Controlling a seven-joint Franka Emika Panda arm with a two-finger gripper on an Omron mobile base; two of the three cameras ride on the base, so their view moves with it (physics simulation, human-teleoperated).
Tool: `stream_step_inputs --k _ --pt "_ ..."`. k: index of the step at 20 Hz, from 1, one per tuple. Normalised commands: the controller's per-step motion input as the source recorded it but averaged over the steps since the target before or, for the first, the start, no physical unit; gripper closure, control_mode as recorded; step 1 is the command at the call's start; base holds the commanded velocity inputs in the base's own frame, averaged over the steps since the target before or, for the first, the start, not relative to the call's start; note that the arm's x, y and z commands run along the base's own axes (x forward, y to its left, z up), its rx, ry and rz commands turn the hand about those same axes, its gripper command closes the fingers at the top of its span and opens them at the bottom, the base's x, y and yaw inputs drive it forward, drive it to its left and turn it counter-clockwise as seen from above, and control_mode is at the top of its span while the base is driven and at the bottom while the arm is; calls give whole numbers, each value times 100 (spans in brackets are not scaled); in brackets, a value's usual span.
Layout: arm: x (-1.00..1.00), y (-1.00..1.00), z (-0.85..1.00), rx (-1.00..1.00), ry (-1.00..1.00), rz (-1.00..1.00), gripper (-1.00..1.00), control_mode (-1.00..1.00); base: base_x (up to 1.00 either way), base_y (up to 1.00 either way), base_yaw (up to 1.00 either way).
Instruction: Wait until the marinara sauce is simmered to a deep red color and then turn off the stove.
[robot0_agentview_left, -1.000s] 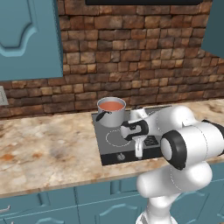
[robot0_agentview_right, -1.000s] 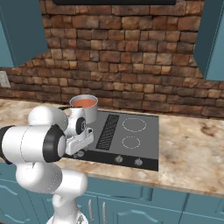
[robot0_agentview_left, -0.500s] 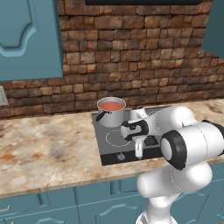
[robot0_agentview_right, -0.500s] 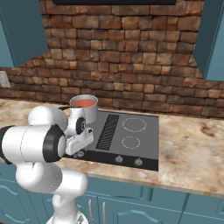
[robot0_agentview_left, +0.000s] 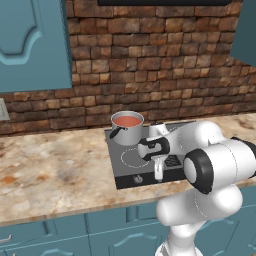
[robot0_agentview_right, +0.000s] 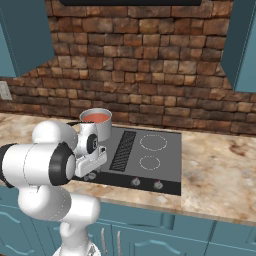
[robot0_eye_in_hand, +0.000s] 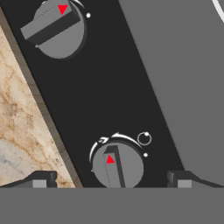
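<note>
A small grey steel pot (robot0_agentview_left: 126, 133) stands on the back left burner of the stove (robot0_agentview_left: 172, 134), a flat dark cooktop. In the pot lies the marinara sauce (robot0_agentview_left: 127, 121), an orange-red disc, also visible as the sauce (robot0_agentview_right: 95, 117) from the right. My gripper (robot0_agentview_left: 158, 172) points down over the stove's front strip. In the hand view the gripper (robot0_eye_in_hand: 111, 181) is open, its fingertips (robot0_eye_in_hand: 41, 179) standing either side of a round grey knob (robot0_eye_in_hand: 117, 165) with a red pointer, clear of it. A second knob (robot0_eye_in_hand: 57, 26) lies further along the strip.
A speckled stone counter (robot0_agentview_left: 50, 170) runs to both sides of the stove (robot0_agentview_right: 165, 160), with a brick wall (robot0_agentview_right: 150, 65) behind and blue cabinets (robot0_agentview_left: 30, 40) above. Two more knobs (robot0_agentview_right: 135, 182) sit on the front strip to the right, and a ribbed black grille (robot0_agentview_right: 123, 150) splits the cooktop.
</note>
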Motion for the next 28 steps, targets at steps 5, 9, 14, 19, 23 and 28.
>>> stream_step_inputs --k 5,9,14,19,23,28 --pt "0 0 0 0 0 0 -100 -100 0 0 0" --pt "0 0 0 0 0 0 -100 -100 0 0 0" --pt "0 0 0 0 0 0 -100 -100 0 0 0" --pt "0 0 0 0 0 0 -100 -100 0 0 0" --pt "0 0 0 0 0 0 -100 -100 0 0 0" --pt "0 0 0 0 0 0 -100 -100 0 0 0"
